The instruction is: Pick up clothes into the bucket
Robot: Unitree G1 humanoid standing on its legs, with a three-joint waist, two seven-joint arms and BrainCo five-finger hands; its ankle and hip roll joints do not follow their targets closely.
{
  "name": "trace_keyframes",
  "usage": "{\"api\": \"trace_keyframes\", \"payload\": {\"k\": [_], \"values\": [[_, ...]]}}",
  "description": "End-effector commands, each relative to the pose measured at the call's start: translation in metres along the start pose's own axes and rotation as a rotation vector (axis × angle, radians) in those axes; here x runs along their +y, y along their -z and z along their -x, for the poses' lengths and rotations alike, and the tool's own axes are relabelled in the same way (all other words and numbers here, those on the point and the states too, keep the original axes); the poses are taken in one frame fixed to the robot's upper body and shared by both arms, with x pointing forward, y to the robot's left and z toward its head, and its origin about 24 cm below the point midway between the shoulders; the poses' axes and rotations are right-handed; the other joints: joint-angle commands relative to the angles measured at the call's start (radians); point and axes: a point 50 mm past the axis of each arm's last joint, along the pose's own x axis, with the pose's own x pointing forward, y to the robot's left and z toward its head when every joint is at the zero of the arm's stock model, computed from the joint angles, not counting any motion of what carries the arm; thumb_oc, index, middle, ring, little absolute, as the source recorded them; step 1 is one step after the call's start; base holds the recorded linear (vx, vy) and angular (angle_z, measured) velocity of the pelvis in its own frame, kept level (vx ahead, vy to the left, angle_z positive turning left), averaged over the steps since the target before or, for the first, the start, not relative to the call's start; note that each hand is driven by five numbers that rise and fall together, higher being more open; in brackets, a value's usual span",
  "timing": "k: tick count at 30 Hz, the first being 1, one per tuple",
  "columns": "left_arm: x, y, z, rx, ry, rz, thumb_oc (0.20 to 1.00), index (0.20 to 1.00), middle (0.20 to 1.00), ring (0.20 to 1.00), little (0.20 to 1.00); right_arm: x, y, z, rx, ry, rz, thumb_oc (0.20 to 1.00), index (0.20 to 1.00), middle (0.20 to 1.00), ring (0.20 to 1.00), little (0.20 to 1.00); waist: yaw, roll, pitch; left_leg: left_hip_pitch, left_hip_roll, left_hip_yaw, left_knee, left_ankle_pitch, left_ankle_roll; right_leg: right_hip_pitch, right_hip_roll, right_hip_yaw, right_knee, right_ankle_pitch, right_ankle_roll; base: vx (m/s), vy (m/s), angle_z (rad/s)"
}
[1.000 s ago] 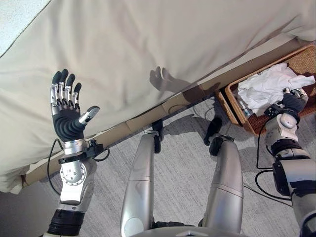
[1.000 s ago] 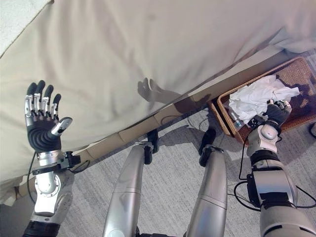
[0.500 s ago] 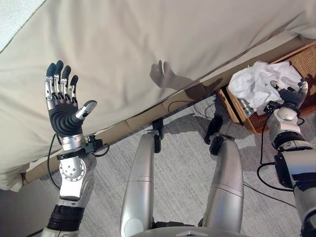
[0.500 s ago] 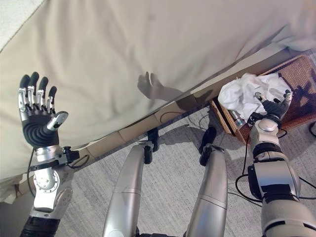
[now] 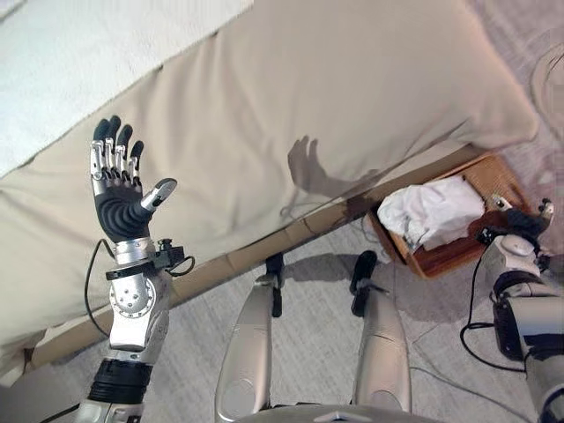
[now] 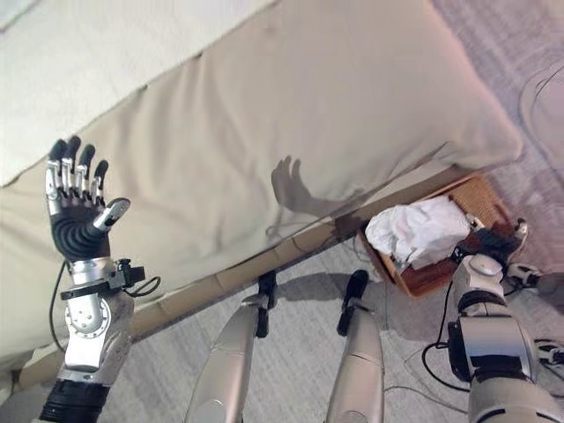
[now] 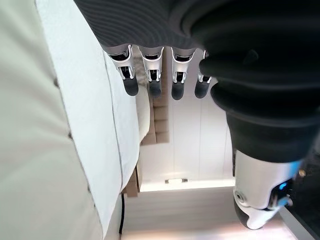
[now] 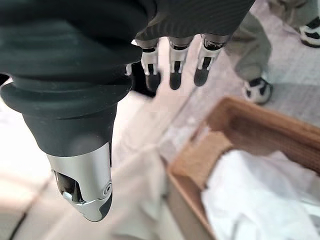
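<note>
Surface: beige bed cover (image 5: 335, 97) fills most of the head views, paler white bedding (image 5: 79, 53) at its far left; a light wooden bed base (image 5: 264, 247) runs along its lower edge.
Floor: grey carpet (image 5: 308, 291) beside the bed.
Room: in the right wrist view, a person's trouser leg and shoes (image 8: 260, 87) stand on the floor beyond the basket.
Task thing: white clothes (image 5: 432, 211), crumpled in a pile, lie inside the basket.
Container: brown wicker basket (image 5: 493, 176) on the floor, just beside the bed base at the robot's right; the clothes fill its left part, the right part shows bare wicker.
Right hand (image 5: 520, 220): at the basket's near right edge, just beside the clothes and apart from them; fingers (image 8: 174, 75) straight and spread, holding nothing.
Left hand (image 5: 119, 189): raised over the bed cover at the robot's left, well apart from the basket; palm facing inward, fingers (image 7: 152, 82) straight, empty.
</note>
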Motion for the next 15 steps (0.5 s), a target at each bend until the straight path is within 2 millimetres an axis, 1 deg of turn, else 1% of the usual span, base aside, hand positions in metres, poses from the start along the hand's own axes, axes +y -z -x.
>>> {"api": "trace_keyframes", "payload": {"k": [1, 2, 3, 4, 5, 6, 7, 8, 9, 10, 12, 13, 14, 15], "values": [[0.016, -0.004, 0.006, -0.019, -0.020, -0.046, 1.000, 1.000, 1.000, 1.000, 1.000, 0.007, 0.023, 0.021, -0.069, -0.109, 0.015, 1.000, 1.000, 1.000, 1.000, 1.000, -0.040, -0.010, -0.040, 0.056, 0.032, -0.034, -0.119, 0.079, -0.048, 0.151, -0.030, 0.025, -0.209, 0.127, 0.089, 0.10, -0.025, -0.06], [0.017, -0.004, 0.006, -0.018, -0.020, -0.046, 1.000, 1.000, 1.000, 1.000, 1.000, 0.007, 0.023, 0.021, -0.068, -0.109, 0.015, 1.000, 1.000, 1.000, 1.000, 1.000, -0.040, -0.011, -0.040, 0.058, 0.030, -0.035, -0.125, 0.087, -0.047, 0.154, -0.031, 0.024, -0.215, 0.134, 0.089, 0.16, -0.038, 0.01], [0.021, 0.004, 0.011, 0.033, -0.021, -0.072, 1.000, 1.000, 1.000, 1.000, 1.000, 0.010, 0.039, 0.036, -0.067, -0.177, 0.007, 1.000, 1.000, 1.000, 1.000, 1.000, -0.050, -0.020, -0.051, 0.117, 0.040, -0.033, -0.155, 0.088, -0.052, 0.220, -0.022, 0.010, -0.254, 0.135, 0.092, 0.12, -0.026, 0.03], [0.025, 0.010, 0.016, 0.072, -0.026, -0.088, 1.000, 1.000, 1.000, 1.000, 1.000, 0.011, 0.051, 0.045, -0.053, -0.214, 0.009, 1.000, 1.000, 1.000, 1.000, 1.000, -0.055, -0.026, -0.060, 0.148, 0.042, -0.032, -0.177, 0.097, -0.053, 0.256, -0.019, 0.002, -0.285, 0.146, 0.093, 0.17, -0.036, -0.01], [0.027, 0.014, 0.019, 0.092, -0.030, -0.095, 1.000, 1.000, 1.000, 1.000, 1.000, 0.012, 0.057, 0.051, -0.046, -0.234, 0.005, 1.000, 1.000, 1.000, 1.000, 1.000, -0.058, -0.030, -0.070, 0.165, 0.045, -0.032, -0.186, 0.099, -0.053, 0.275, -0.016, -0.002, -0.298, 0.150, 0.095, 0.08, -0.017, -0.11], [0.027, 0.014, 0.019, 0.093, -0.029, -0.096, 1.000, 1.000, 1.000, 1.000, 1.000, 0.012, 0.057, 0.052, -0.044, -0.234, 0.006, 1.000, 1.000, 1.000, 1.000, 1.000, -0.058, -0.030, -0.068, 0.172, 0.045, -0.032, -0.190, 0.100, -0.053, 0.283, -0.015, -0.004, -0.303, 0.151, 0.095, 0.13, -0.016, -0.06], [0.030, 0.024, 0.026, 0.154, -0.042, -0.117, 1.000, 1.000, 1.000, 1.000, 1.000, 0.016, 0.072, 0.067, -0.014, -0.280, -0.018, 1.000, 1.000, 1.000, 1.000, 1.000, -0.065, -0.040, -0.091, 0.217, 0.056, -0.027, -0.211, 0.101, -0.054, 0.329, -0.009, -0.011, -0.335, 0.160, 0.098, 0.12, -0.009, -0.05], [0.033, 0.028, 0.029, 0.182, -0.043, -0.142, 1.000, 1.000, 1.000, 1.000, 1.000, 0.018, 0.078, 0.074, 0.000, -0.309, -0.031, 1.000, 1.000, 1.000, 1.000, 1.000, -0.069, -0.046, -0.097, 0.243, 0.061, -0.020, -0.225, 0.102, -0.055, 0.354, -0.003, -0.013, -0.354, 0.166, 0.099, 0.12, -0.009, -0.04], [0.033, 0.029, 0.030, 0.183, -0.043, -0.144, 1.000, 1.000, 1.000, 1.000, 1.000, 0.018, 0.078, 0.075, 0.001, -0.309, -0.031, 1.000, 1.000, 1.000, 1.000, 1.000, -0.068, -0.047, -0.094, 0.250, 0.061, -0.018, -0.229, 0.103, -0.055, 0.361, -0.003, -0.013, -0.358, 0.167, 0.099, 0.07, -0.001, -0.12], [0.035, 0.035, 0.033, 0.219, -0.041, -0.177, 1.000, 1.000, 1.000, 1.000, 1.000, 0.022, 0.083, 0.083, 0.011, -0.357, -0.030, 1.000, 1.000, 1.000, 1.000, 1.000, -0.072, -0.053, -0.104, 0.269, 0.066, -0.013, -0.236, 0.102, -0.055, 0.375, 0.001, -0.014, -0.371, 0.171, 0.101, 0.08, 0.001, -0.16], [0.039, 0.046, 0.041, 0.284, -0.049, -0.215, 1.000, 1.000, 1.000, 1.000, 1.000, 0.024, 0.091, 0.096, 0.014, -0.427, -0.010, 1.000, 1.000, 1.000, 1.000, 1.000, -0.078, -0.064, -0.125, 0.314, 0.072, 0.003, -0.253, 0.099, -0.055, 0.410, 0.011, -0.012, -0.400, 0.180, 0.106, 0.14, 0.012, -0.14], [0.040, 0.053, 0.046, 0.325, -0.032, -0.263, 1.000, 1.000, 1.000, 1.000, 1.000, 0.025, 0.098, 0.106, 0.021, -0.483, 0.014, 1.000, 1.000, 1.000, 1.000, 1.000, -0.081, -0.071, -0.144, 0.349, 0.075, 0.012, -0.261, 0.092, -0.052, 0.440, 0.016, -0.012, -0.416, 0.182, 0.108, 0.13, 0.013, -0.13], [0.040, 0.053, 0.046, 0.326, -0.032, -0.264, 1.000, 1.000, 1.000, 1.000, 1.000, 0.025, 0.099, 0.106, 0.021, -0.482, 0.014, 1.000, 1.000, 1.000, 1.000, 1.000, -0.080, -0.071, -0.142, 0.354, 0.075, 0.013, -0.262, 0.092, -0.053, 0.444, 0.016, -0.012, -0.418, 0.182, 0.109, 0.14, 0.015, -0.21], [0.041, 0.058, 0.050, 0.355, -0.030, -0.279, 1.000, 1.000, 1.000, 1.000, 1.000, 0.024, 0.105, 0.112, 0.035, -0.503, 0.029, 1.000, 1.000, 1.000, 1.000, 1.000, -0.081, -0.073, -0.151, 0.376, 0.074, 0.018, -0.267, 0.088, -0.051, 0.462, 0.018, -0.010, -0.424, 0.181, 0.109, 0.09, 0.011, -0.19]]}}
